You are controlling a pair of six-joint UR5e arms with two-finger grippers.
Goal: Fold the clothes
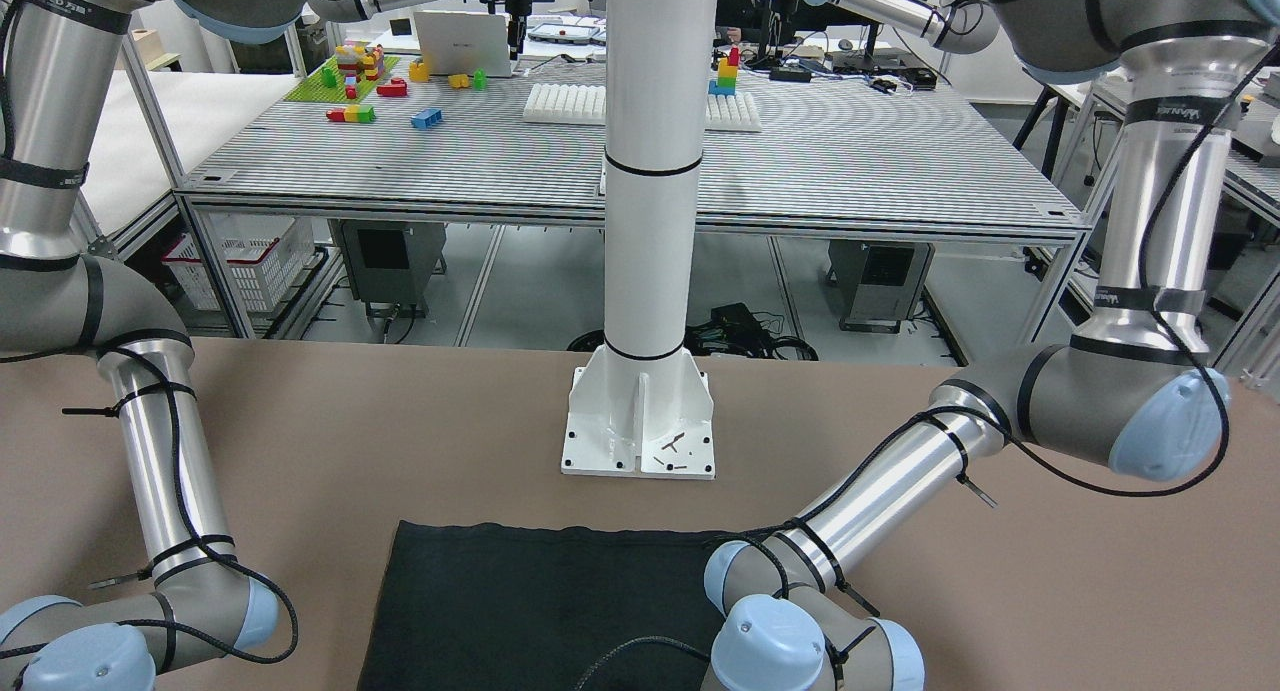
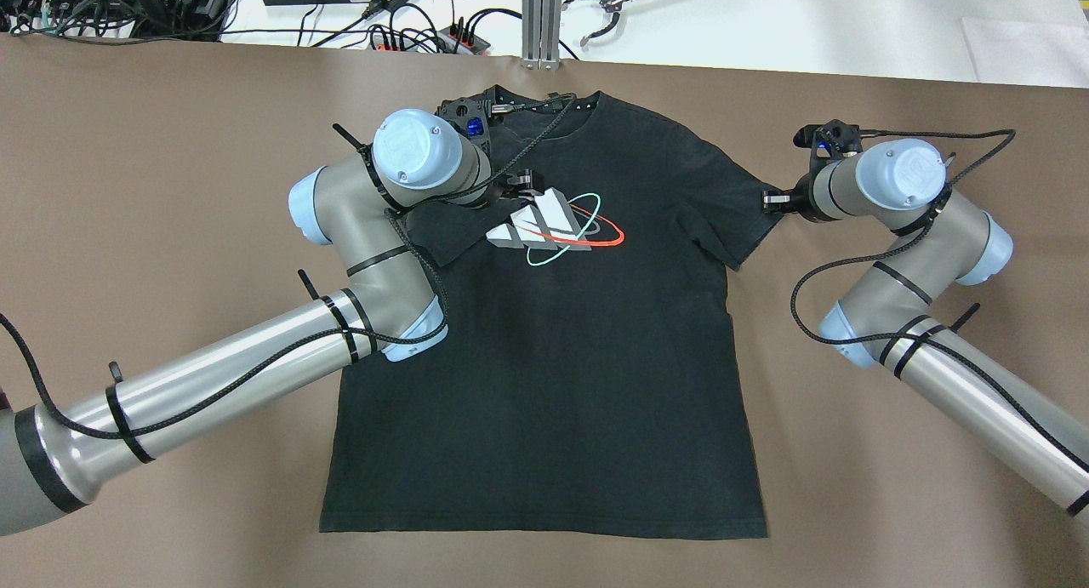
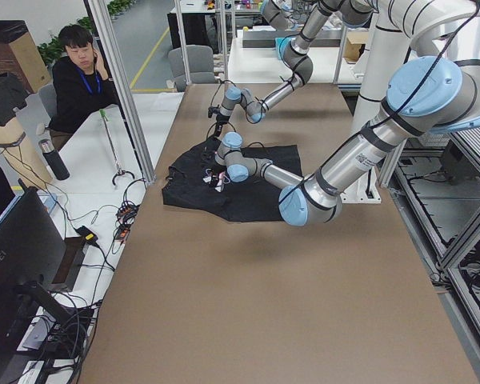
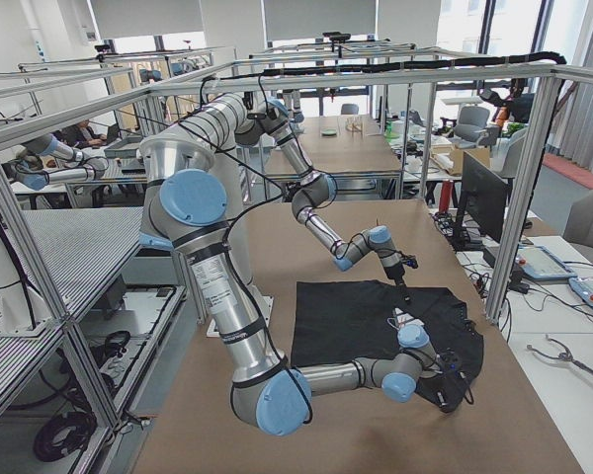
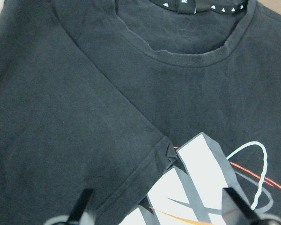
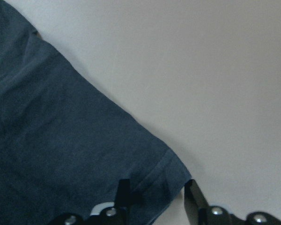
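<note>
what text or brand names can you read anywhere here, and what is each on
"HUAWEI": on the monitor bezel, exterior left view.
T-shirt: its chest graphic is shapes only, no words.
Neck tape: white marks, no letters readable.
Black band on the right arm: white lettering, too blurred to read.

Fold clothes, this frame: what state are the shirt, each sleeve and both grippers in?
T-shirt: lying flat, front up, body unfolded.
Left-side sleeve: folded in onto the chest.
Right-side sleeve: spread flat, unfolded.
Left gripper: jaws open over the folded sleeve.
Right gripper: jaws open astride the right-side sleeve's hem.
</note>
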